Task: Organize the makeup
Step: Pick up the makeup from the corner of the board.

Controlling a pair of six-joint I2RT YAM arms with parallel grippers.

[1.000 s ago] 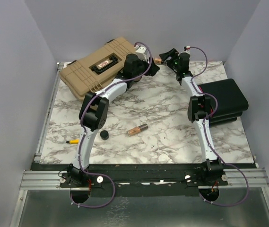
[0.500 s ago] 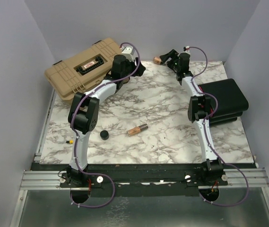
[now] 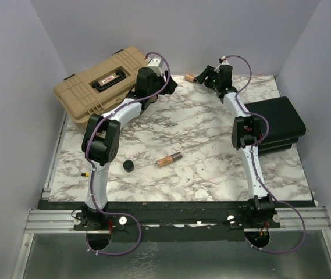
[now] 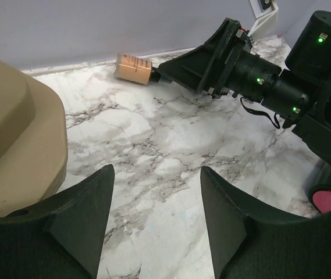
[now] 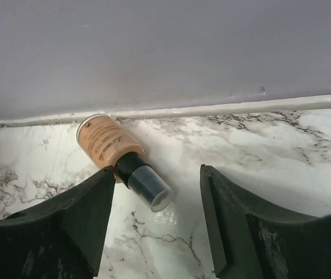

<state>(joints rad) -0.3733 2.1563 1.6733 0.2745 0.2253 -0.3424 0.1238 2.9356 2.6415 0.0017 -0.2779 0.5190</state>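
Left gripper: released, its jaws apart with only bare marble between them. It sits high at the right end of the case, one finger just in front of the case's rounded corner.
Right gripper: unclenched and grasping nothing. Its fingers are spread either side of the bottle's black cap. The cap lies close to the finger on the left of the wrist view, and whether they touch cannot be told. There is a clear gap to the other finger.
Bottle: peach with a black cap, lying on its side against the back wall. It is right of the case and apart from it, with the cap pointing toward the right gripper.
Case: tan and shut, at the back left of the table. Its left corner reaches past the table's left edge.
Tube: a copper lipstick lying on its side, well in front of the case and a little to its right. Nothing touches it.
Jar: small, round and black, well in front of the case. It stands free of both arms.
Pen: yellow, well in front of the case's left end.
Box: black, far right of the case. A pink front shows at its base in the left wrist view.
Table: white marble pattern.
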